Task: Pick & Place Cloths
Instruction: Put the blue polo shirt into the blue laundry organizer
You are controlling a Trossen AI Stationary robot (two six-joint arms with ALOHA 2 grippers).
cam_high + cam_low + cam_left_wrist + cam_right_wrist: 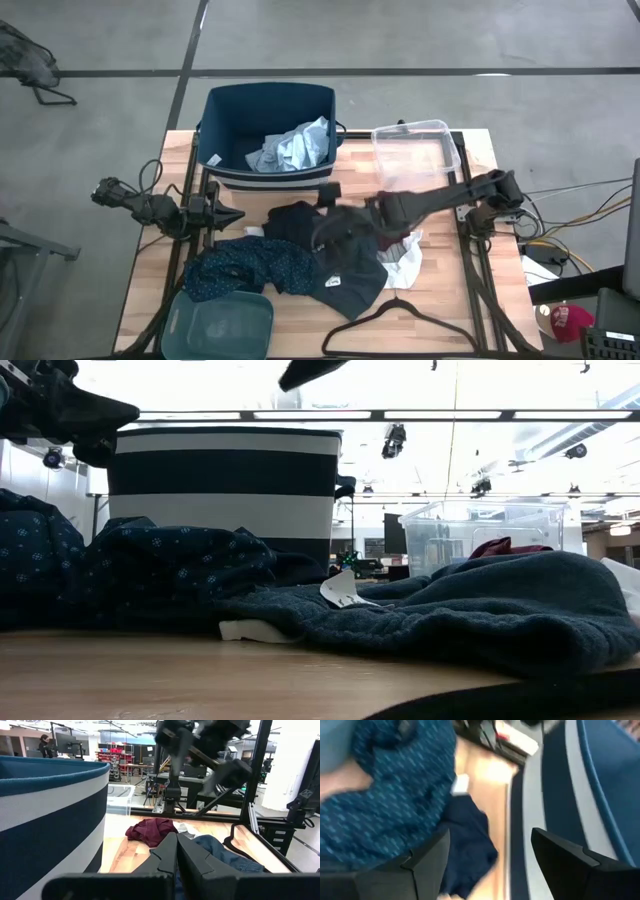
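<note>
Right pincer (487,855) is seen with fingers apart and empty above the pile of soft dark cloths (335,265) on the wooden surface (300,315); left pincer (176,851) is held together beside the striped navy fabric tub (268,110). A single dark garment should be pinched by its raised fold. A thin black hanger (400,322) and clear plastic tub (415,150) are to be avoided.

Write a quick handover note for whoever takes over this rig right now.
Left tool: shut, empty, parked at the table's left edge.
Right tool: open, empty, above the dark clothes mid-table.
Done: light blue-grey shirt lies in the navy tub.
Left: patterned navy piece, dark garment, maroon piece and white piece remain on the table.
</note>
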